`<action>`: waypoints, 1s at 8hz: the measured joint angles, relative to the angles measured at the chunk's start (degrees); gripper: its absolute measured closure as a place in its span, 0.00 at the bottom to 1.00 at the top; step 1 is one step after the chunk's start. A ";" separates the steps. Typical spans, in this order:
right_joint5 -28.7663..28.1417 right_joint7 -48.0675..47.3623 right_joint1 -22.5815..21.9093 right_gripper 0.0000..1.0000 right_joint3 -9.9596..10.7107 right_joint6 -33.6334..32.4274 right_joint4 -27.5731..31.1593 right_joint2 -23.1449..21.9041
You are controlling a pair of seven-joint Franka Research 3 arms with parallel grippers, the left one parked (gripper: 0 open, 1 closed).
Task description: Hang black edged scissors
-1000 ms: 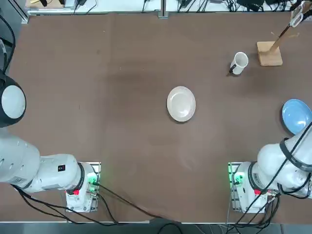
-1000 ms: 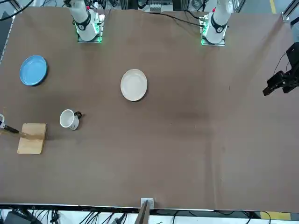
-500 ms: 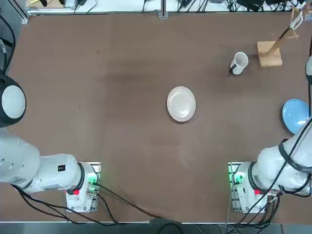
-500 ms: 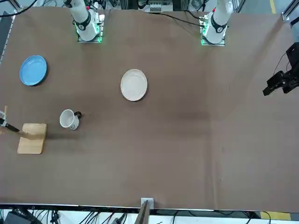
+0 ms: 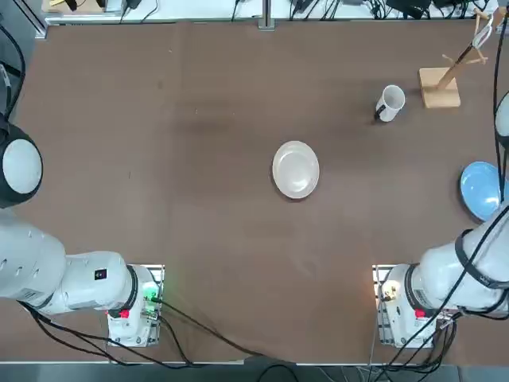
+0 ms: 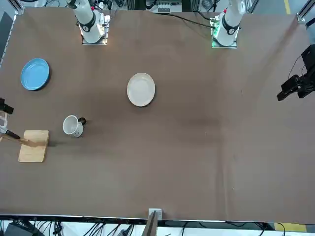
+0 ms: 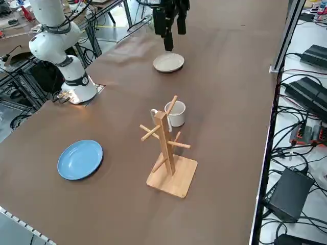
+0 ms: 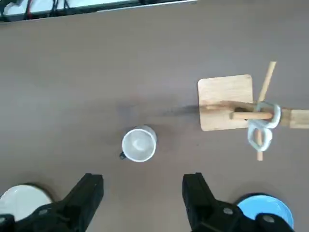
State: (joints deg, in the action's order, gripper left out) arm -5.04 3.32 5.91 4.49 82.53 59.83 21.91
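From the wrist camera your right hand (image 8: pixel 144 193) is high above the tabletop (image 5: pixel 199 199), its two dark fingers (image 8: pixel 89 191) spread wide with nothing between them.

Working outward in the top view from the arm bases at 6 o'clock: the cream plate (image 5: pixel 296 169) sits near the middle of the tabletop. The blue plate (image 5: pixel 482 189) lies at the 3 o'clock edge, partly behind the right arm. Further out, toward 1 o'clock, the white mug (image 5: pixel 390 102) stands upright, with its dark handle toward the plate. Just beside it, at its 3 o'clock, stands the wooden rack (image 5: pixel 440 86) on a square base.

You can see the scissors (image 8: pixel 261 129) in the wrist view: the whitish loops are threaded over one of the rack's pegs and hang there, clear of the hand. In the top view they show as a pale shape (image 5: pixel 482 32) at the rack's upper end, near the far right corner.
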 joint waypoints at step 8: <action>3.18 -5.02 -9.73 0.00 -0.56 5.58 28.66 -21.47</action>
State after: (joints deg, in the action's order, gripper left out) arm -1.86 -1.70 -3.82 3.93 88.11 88.49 0.45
